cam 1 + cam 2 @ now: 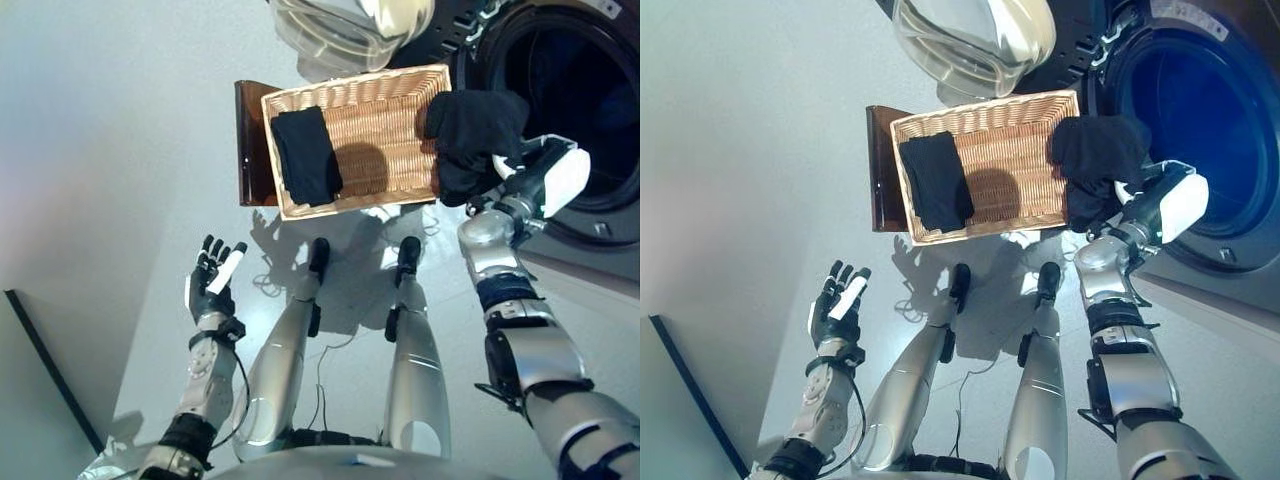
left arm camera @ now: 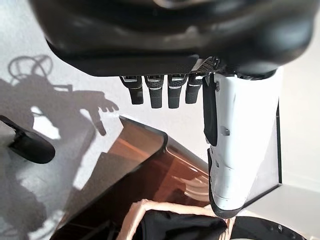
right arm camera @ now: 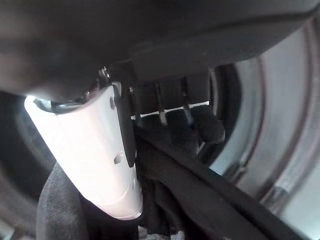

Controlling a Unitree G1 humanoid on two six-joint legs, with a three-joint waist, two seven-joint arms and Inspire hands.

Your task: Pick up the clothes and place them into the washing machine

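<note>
No legible writing or labelling is visible on any item. A rectangular woven wicker basket [image 1: 375, 120], tan and ribbed in texture, sits above the pale smooth floor [image 1: 110, 150], on a glossy dark brown stand [image 1: 250, 150] that shows at its left end. Inside the basket, toward its left end, lies a folded black garment [image 1: 306, 155] of soft matte cloth, roughly oblong. A second black garment [image 1: 470, 135], bunched and crumpled, is lifted at the basket's right end, just beside the round opening of the washing machine [image 1: 570, 90]; it overlaps the basket's right rim in the head views. The right hand [image 1: 545, 180], dark with a white thumb cover, is clenched round this bunched garment: the right wrist view shows the fingers curled into dark cloth with the thumb laid against it, and the machine's grey ribbed door seal behind. The machine's drum is dark and circular, and its clear rounded door [image 1: 340, 35] stands swung open above the basket. The left hand [image 1: 212, 280] hovers well apart to the lower left over bare floor, palm raised, fingers relaxed and nearly straight, grasping nothing; its thumb bears a white cover.
</note>
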